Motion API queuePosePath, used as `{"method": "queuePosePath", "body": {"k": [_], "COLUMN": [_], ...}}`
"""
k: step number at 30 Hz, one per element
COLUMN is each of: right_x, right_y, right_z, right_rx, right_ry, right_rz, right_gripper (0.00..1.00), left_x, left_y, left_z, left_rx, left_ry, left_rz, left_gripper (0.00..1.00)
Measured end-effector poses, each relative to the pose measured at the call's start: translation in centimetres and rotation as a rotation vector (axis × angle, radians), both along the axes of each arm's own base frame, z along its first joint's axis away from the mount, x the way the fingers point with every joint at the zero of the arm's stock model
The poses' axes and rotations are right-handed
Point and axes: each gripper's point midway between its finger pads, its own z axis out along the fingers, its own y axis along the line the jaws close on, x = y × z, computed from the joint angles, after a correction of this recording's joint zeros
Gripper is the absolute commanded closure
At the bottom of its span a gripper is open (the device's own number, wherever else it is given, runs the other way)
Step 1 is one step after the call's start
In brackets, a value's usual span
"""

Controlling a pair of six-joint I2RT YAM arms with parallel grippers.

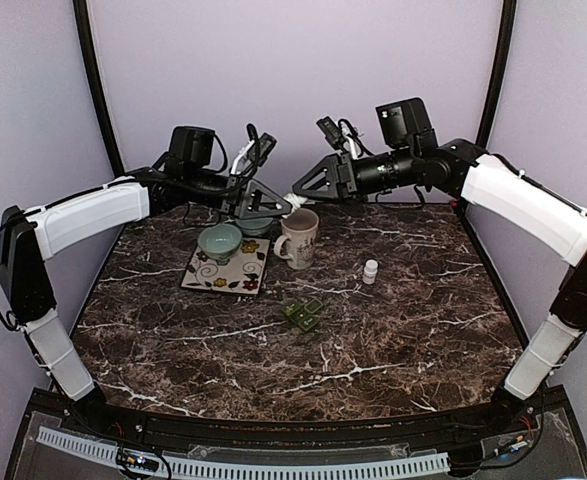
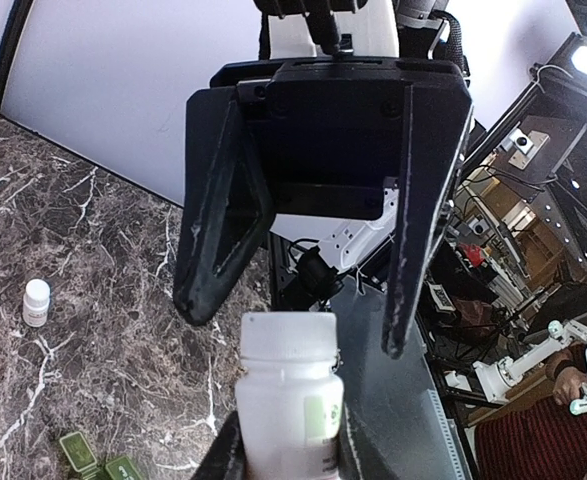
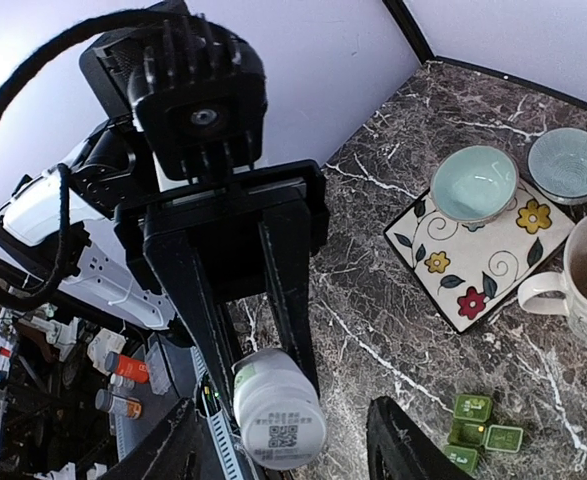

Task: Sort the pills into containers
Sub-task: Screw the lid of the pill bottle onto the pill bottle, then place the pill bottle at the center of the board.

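Nearest, well below both pincers, a green plastic pill box [image 1: 303,315] lies on the dark, white-veined marble counter [image 1: 403,330]. A small white vial [image 1: 370,271] stands just beyond it. Further back, a flowered square tile [image 1: 235,275] carries a pale glazed bowl [image 1: 220,240], with a cream mug [image 1: 298,238] beside it. Above these, both arms reach inward, raised off the counter. The left pincer [image 3: 265,375] is clamped on a smooth white cylindrical pill bottle [image 2: 288,400]. The bottle's long axis runs along the fingers, cap aimed at the right pincer [image 2: 293,322], which is half open and closing around it.
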Motion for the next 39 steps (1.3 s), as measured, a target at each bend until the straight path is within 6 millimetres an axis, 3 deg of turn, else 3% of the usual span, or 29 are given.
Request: {"method": "queuePosePath", "body": {"k": [10, 18, 23, 33, 39], "right_x": [0.3, 0.2, 0.0, 0.9, 2.5], "right_y": [0.6, 0.7, 0.8, 1.1, 0.9], "right_z": [-0.2, -0.3, 0.1, -0.9, -1.6], "right_rx": [-0.008, -0.014, -0.009, -0.019, -0.035], "right_ry": [0.006, 0.017, 0.025, 0.075, 0.131], "right_rz": [0.009, 0.017, 0.021, 0.004, -0.046], "right_gripper": [0.54, 0.72, 1.0, 1.0, 1.0], "left_x": [0.1, 0.2, 0.0, 1.4, 2.6], "left_y": [-0.1, -0.3, -0.2, -0.2, -0.8], "left_z": [0.2, 0.1, 0.3, -0.6, -1.4], "left_rx": [-0.006, -0.006, -0.014, 0.035, 0.16], "left_ry": [0.004, 0.011, -0.006, -0.094, -0.314], "left_rz": [-0.011, -0.017, -0.027, 0.054, 0.232], "left_gripper": [1.0, 1.0, 1.0, 1.0, 1.0]}}
